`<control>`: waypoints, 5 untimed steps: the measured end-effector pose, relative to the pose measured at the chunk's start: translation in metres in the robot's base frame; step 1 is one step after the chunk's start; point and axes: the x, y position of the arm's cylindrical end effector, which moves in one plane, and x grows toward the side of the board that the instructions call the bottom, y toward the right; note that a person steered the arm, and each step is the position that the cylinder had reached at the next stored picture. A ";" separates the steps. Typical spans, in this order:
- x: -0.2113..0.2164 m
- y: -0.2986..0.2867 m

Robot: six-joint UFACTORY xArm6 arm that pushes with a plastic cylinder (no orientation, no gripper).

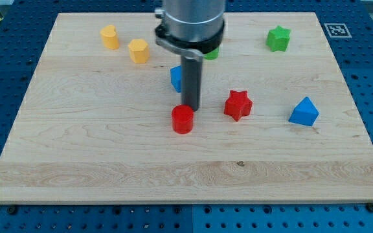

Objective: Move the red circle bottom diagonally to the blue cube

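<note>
camera view: my tip [191,107] sits just above the red circle [182,119], touching or nearly so, can't tell which. no fingers on this rig, rod holds nothing. blue cube [177,78] is partly hidden behind the rod, above the circle. red star [237,105] lies to the view's right.

My tip [191,107] touching red circle [182,119], below blue cube [177,78].

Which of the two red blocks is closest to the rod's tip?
The red circle: my tip sits right at its upper edge. The red star lies apart, toward the view's right.
</note>
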 end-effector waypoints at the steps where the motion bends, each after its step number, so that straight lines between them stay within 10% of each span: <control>1: 0.003 0.000; 5: 0.047 -0.064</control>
